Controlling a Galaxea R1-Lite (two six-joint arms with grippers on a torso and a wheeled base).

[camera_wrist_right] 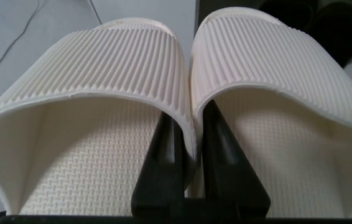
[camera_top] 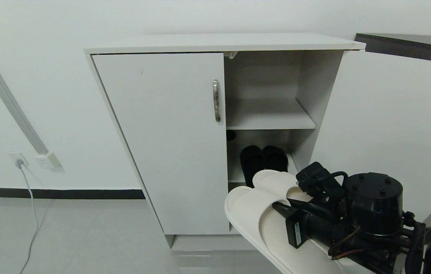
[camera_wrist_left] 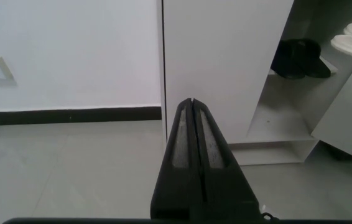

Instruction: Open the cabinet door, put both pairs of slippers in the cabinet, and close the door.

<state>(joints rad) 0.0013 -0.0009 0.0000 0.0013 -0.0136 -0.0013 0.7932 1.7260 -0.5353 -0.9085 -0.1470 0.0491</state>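
Before the open right half of the cabinet, the white slippers are held off the floor by the right claw, toes pointed toward the opening. The claw is clamped on the two inner side walls, which are pressed together between its fingers, so that both slippers hang from one pinch. The right door is swung wide and the left door is closed. The black slippers are already set on the middle shelf, just beyond the white toes. The left claw is held low and off to the side, its fingers together on nothing.

The step in hand is judged to be the placing of the second pair. Much of the visible middle shelf is taken by the black pair, so free room is better sought on the upper shelf or in the bottom compartment. The pair should be kept level and carried straight in, clear of the left door's edge and the shelf fronts, since a knock on a toe could twist the soft walls out of the pinch. Release should be made only once the soles lie flat and fully inside, so that no heel is caught by the door.
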